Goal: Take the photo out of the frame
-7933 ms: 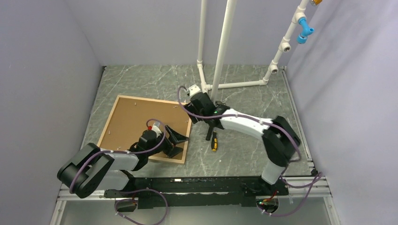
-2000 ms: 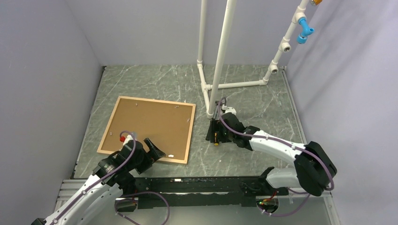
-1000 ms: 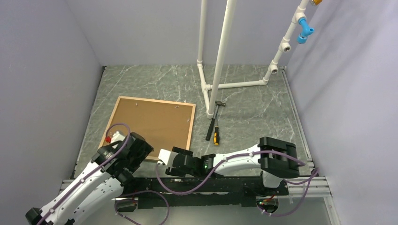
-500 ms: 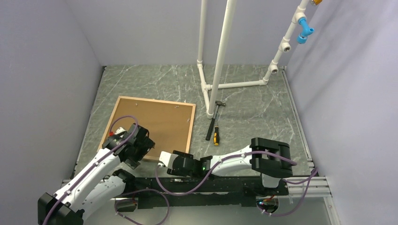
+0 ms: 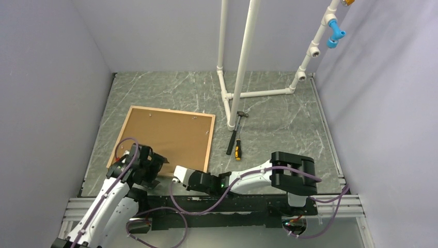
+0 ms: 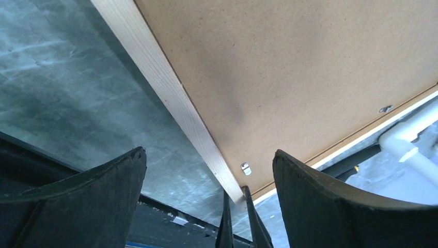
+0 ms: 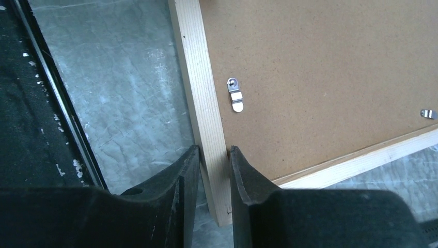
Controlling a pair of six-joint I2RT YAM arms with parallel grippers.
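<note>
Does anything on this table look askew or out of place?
Only the frame: it lies face down, brown backing up, turned at an angle to the edges of the table. Nothing looks damaged or spilled.

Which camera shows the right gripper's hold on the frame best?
Right wrist view: the right gripper has a finger on each side of the frame rail near its corner, apparently pinching it. The left wrist view shows this only small, at the rail's far end. The top view hides the contact under the gripper's body.

Frame (image 7: 204,77): pale natural wood. Backing board (image 5: 165,135): plain mid-brown (faintly speckled). Table (image 5: 279,111): grey-green, white-veined; screwdriver handle (image 5: 237,150) apparently yellow-black.
</note>
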